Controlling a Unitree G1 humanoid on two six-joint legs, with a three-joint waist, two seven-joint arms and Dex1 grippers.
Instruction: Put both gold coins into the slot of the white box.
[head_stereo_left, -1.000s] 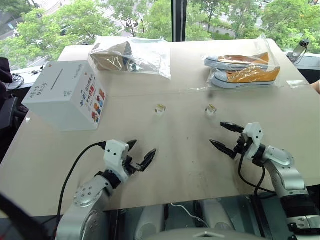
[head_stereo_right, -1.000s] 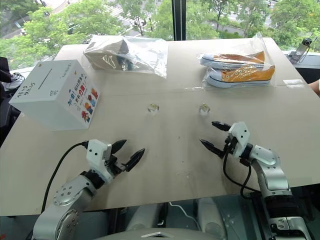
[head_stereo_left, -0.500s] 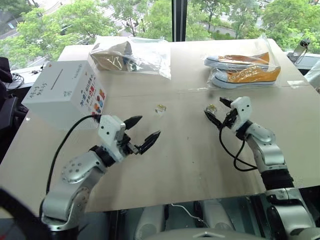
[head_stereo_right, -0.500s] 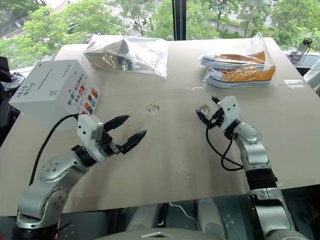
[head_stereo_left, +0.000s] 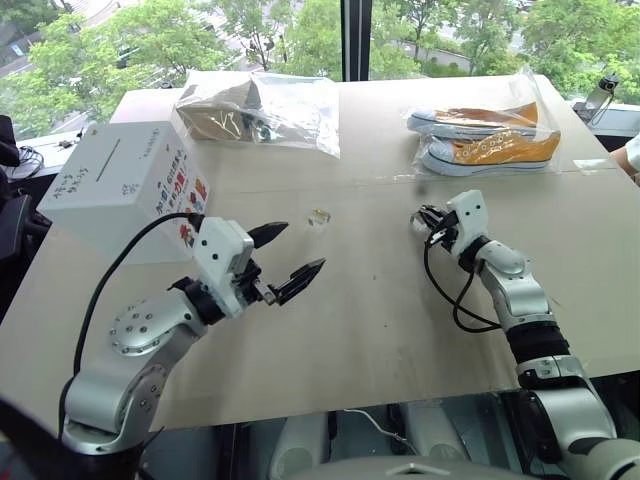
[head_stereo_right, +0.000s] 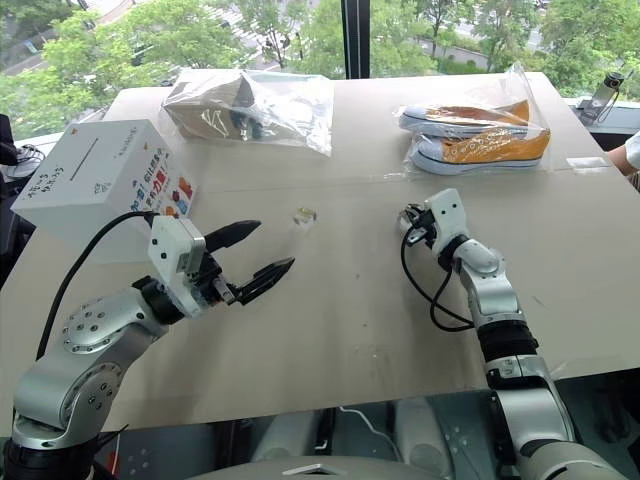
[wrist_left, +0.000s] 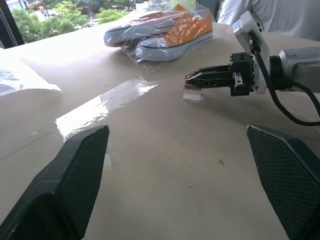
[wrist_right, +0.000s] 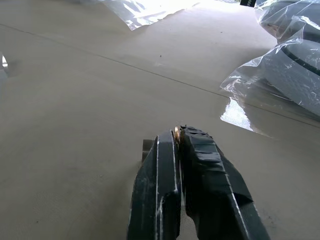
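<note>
The white box (head_stereo_left: 120, 190) stands at the table's left, its slot (head_stereo_left: 108, 158) a thin dark slit in the top face. One gold coin (head_stereo_left: 320, 215) lies on the table mid-way across, just beyond my left gripper (head_stereo_left: 303, 247), which hovers open with nothing between its fingers. My right gripper (head_stereo_left: 425, 218) is low over the table to the right, shut on the other gold coin (wrist_right: 177, 132), which glints between the fingertips. From the left wrist, the right gripper (wrist_left: 210, 77) shows with a pale bit of the coin (wrist_left: 191, 93) at its tip.
A clear bag with brown contents (head_stereo_left: 260, 108) lies at the back left. Bagged orange sneakers (head_stereo_left: 490, 138) lie at the back right. A person in a white top (wrist_left: 270, 15) stands past the table's right edge. Cables trail from both wrists.
My right gripper went forward to the right-hand coin and shut on it. My left gripper rose from the table, staying open.
</note>
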